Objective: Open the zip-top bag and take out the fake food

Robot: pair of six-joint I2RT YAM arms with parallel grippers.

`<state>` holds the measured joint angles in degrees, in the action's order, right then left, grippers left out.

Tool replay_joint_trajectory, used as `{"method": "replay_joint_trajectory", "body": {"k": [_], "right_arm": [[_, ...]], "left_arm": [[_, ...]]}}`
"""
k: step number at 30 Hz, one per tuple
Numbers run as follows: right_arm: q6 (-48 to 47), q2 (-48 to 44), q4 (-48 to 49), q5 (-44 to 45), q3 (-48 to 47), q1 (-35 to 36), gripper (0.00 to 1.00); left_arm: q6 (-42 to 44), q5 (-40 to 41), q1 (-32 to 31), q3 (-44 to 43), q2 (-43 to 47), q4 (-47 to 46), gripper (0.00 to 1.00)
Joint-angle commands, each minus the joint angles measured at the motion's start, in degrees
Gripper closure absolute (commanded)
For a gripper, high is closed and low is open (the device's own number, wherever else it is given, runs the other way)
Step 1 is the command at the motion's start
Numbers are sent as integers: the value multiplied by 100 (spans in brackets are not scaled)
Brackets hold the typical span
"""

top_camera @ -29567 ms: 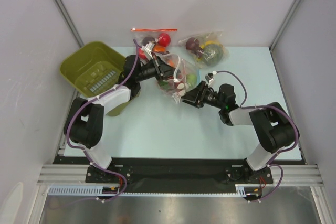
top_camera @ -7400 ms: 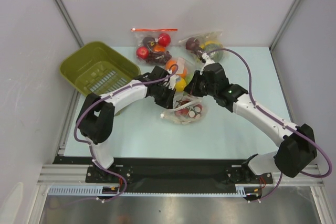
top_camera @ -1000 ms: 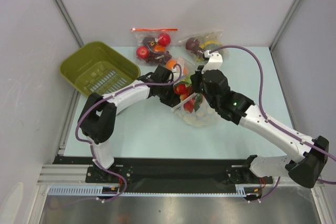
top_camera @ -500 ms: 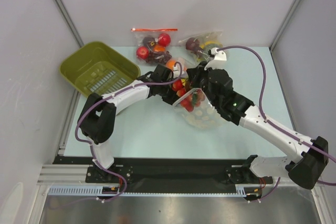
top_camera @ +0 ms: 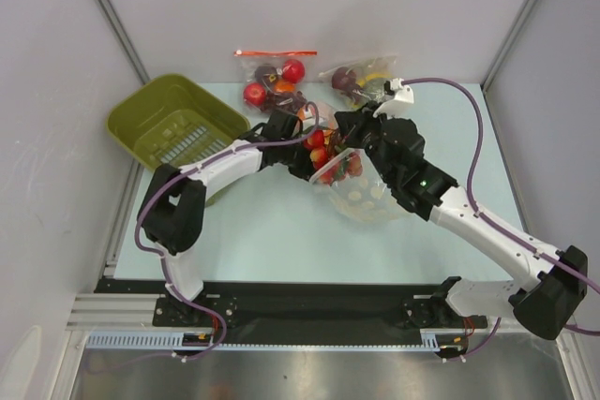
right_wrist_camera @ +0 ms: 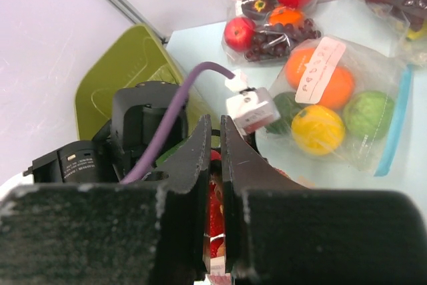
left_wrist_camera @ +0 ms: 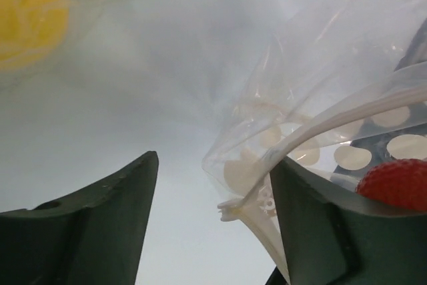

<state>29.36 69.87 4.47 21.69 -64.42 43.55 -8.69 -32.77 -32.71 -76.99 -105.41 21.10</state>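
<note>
Top view: both arms reach to the middle of the pale table [top_camera: 253,227]. The zip-top bag [top_camera: 367,196], clear film printed with whitish round marks, hangs between the two wrists just right of centre, its lower part bulging toward the table. The fake food [top_camera: 326,158], small glossy red pieces, is bunched at the bag's upper left end, inside the film.

Left wrist view: the left gripper [left_wrist_camera: 215,159] has its fingers [left_wrist_camera: 93,225] spread well apart. The bag's white zip rim crosses in front of the finger on the right of the frame, and one red piece shows at the right edge. Whether the rim touches that finger cannot be told.

Right wrist view: the right gripper [right_wrist_camera: 215,131] has its fingers drawn almost together on the bunch of fake food, with red showing in the slit.

An olive-green basket [top_camera: 173,124] sits at the upper left. A bag with a red zip strip [top_camera: 277,80] and a bag of dark and yellow fruit [top_camera: 367,81] lie at the top centre. A labelled bag of large round fruit [right_wrist_camera: 333,105] lies right of centre in the right wrist view.
</note>
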Motion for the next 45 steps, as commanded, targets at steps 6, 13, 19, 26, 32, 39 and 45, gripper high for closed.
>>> {"method": "replay_joint_trajectory", "body": {"k": [6,13,19,26,32,39,45], "right_arm": [[114,-281,415,98,-228,-48,100],[52,-228,222,72,-246,-75,100],[-10,-263,-7,221,-229,-75,100],[-54,-307,-288,292,-255,-75,100],[-27,-272,-421,283,-255,-75,100],[-36,-202,-455,55,-264,-66,100],[122,-228,-746,-121,-255,-66,100]], "left_arm": [[-63,-89,642,272,1319,-502,0],[78,219,784,536,2199,-467,0],[121,60,784,887,2726,-222,0],[798,351,784,1415,3420,-106,0],[1247,-377,845,1266,3641,122,0],[1036,-178,697,493,3396,-273,0],[984,-159,275,-377,2701,-598,0]]}}
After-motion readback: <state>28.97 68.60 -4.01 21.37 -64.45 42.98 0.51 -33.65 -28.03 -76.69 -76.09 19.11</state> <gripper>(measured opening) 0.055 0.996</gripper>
